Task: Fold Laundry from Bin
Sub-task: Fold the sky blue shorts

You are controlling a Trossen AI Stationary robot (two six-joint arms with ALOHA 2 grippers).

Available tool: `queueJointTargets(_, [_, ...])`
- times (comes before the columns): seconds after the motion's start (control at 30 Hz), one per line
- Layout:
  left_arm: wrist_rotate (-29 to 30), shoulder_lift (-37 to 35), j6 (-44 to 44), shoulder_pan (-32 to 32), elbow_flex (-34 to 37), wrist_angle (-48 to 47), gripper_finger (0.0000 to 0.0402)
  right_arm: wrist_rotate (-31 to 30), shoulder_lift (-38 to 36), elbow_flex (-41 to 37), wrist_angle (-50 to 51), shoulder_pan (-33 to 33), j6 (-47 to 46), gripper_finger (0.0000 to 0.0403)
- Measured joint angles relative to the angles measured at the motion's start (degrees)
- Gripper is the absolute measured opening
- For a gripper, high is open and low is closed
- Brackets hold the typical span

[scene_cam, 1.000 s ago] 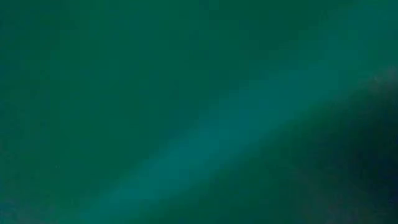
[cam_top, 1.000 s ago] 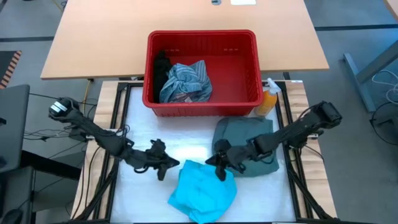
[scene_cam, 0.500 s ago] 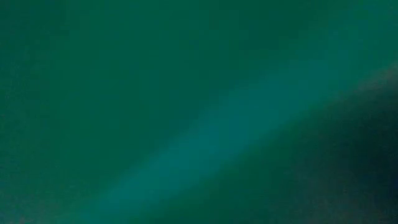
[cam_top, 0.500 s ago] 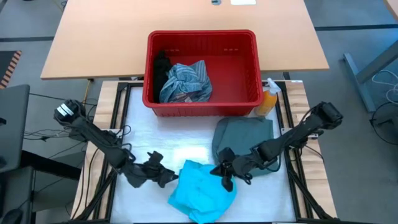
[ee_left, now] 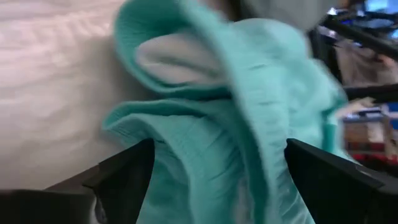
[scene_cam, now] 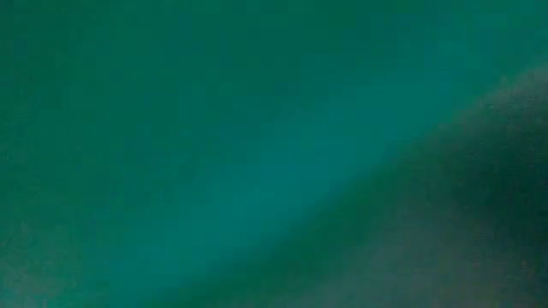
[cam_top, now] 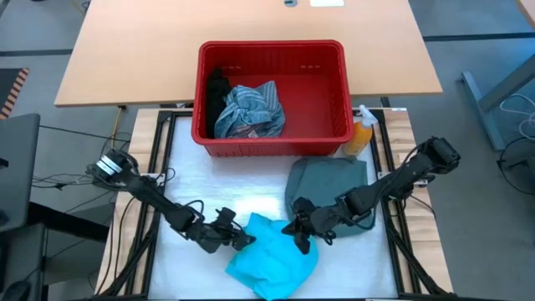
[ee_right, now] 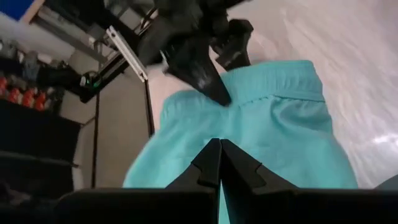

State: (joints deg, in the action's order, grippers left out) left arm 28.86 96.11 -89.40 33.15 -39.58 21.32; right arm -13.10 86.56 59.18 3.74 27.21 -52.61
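My left gripper [cam_top: 240,239] is at the left edge of the bright teal soft garment [cam_top: 276,255], which lies crumpled on the white-covered work surface [cam_top: 209,188] at the near middle, and my left wrist view shows the fingers [ee_left: 124,177] spread wide with the ribbed teal cloth bunched between them, so nothing is pinched on this side. My right gripper [cam_top: 298,235] is held well above the table, over the far right edge of the same teal piece, its two dark fingers [ee_right: 214,163] brought tight together; I cannot tell whether a fold of the fabric is caught between them. So where do I stand? To the right, just beyond my right arm, the dull grey-green garment [cam_top: 328,186] lies on the white surface in a rough flattened shape, near the orange spray bottle [cam_top: 360,134], so I judge that one taken out and at least partly dealt with. The teal one is out of the bin but rumpled, not folded, so this is the piece in hand. At the far middle, the red rectangular plastic basket with slotted sides [cam_top: 334,100] holds a blue-grey striped cloth [cam_top: 251,109] heaped at its left with a black garment [cam_top: 217,90] beside it, both waiting. By my reckoning I am less than halfway. The low view is filled with teal cloth and tells me nothing more.
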Motion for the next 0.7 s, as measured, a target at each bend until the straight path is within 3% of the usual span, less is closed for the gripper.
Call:
queueJointTargets(0.17, [1.0, 6.1, 2.3, -1.7, 0.0, 7.0, 0.0347, 0.8, 0.0, 0.0, -0.4, -0.9, -5.7, 0.0038])
queueJointTargets(0.3, [-0.1, 8.8, 8.6, -2.1, 0.0, 18.6, 0.0309, 1.2, 0.0, 0.0, -1.3, -1.5, -7.6, 0.0038])
queueJointTargets(0.47, [-3.8, 9.0, 12.0, -3.4, -1.0, 18.6, 0.0201, 0.9, 0.0, 0.0, -2.0, -1.9, -7.5, 0.0038])
queueJointTargets(0.63, [-8.3, 9.0, 14.6, -4.6, -1.1, 20.7, 0.003, 0.7, 0.0, 0.0, -2.1, -1.9, -6.4, 0.0038])
queueJointTargets(0.7, [-9.0, 9.0, 14.7, -5.1, -1.1, 21.6, 0.0017, 1.2, 0.0, 0.0, -2.8, -1.8, -4.2, 0.0038])
